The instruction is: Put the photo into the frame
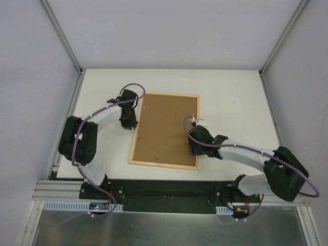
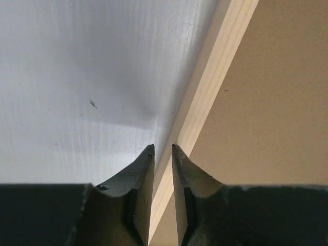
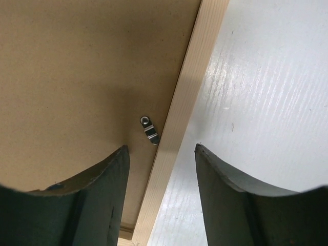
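The light wood frame (image 1: 163,164) lies flat on the white table with a plain brown backing board (image 1: 165,128) filling it. The photo is not in view. My left gripper (image 1: 128,123) is at the frame's left rail about midway along it. In the left wrist view its jaws (image 2: 163,147) stand a narrow gap apart, with nothing between them, just above the rail (image 2: 215,77). My right gripper (image 1: 195,146) is at the right rail. In the right wrist view it (image 3: 161,147) is open wide, with one finger over the board (image 3: 77,66) and the other over the table.
A small metal turn clip (image 3: 149,129) sits on the board against the right rail (image 3: 189,92). The white table (image 1: 230,97) is walled by grey panels on the left, back and right. Its front edge meets a black rail with the arm bases.
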Tool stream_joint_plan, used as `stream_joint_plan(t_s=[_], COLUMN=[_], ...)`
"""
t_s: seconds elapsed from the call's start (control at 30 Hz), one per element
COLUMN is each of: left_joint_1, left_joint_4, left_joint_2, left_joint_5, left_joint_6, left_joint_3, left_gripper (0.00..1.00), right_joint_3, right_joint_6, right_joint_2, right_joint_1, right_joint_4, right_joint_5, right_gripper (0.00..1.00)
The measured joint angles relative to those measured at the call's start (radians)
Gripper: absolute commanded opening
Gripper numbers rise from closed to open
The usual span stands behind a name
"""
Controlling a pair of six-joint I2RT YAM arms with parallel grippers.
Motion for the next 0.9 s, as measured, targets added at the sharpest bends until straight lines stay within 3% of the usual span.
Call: stream_joint_plan(t_s=[0.37,0.9], left_joint_1=[-0.004,-0.004], left_joint_4=[0.0,0.0], left_joint_2=[0.003,0.011], left_joint_5=[0.023,0.041], left_joint_6=[0.004,0.015], left_joint_3=[0.002,0.008], left_gripper=[0.18,0.18], right_joint_3=[0.014,0.004], right_joint_6=[-0.09,-0.121], right_joint_2=[0.038,0.027], right_joint_1=[-0.089,-0.098], right_joint_4=[0.068,0.09], right_joint_5=[-0.106,-0.121], right_gripper=[0.4,0.34])
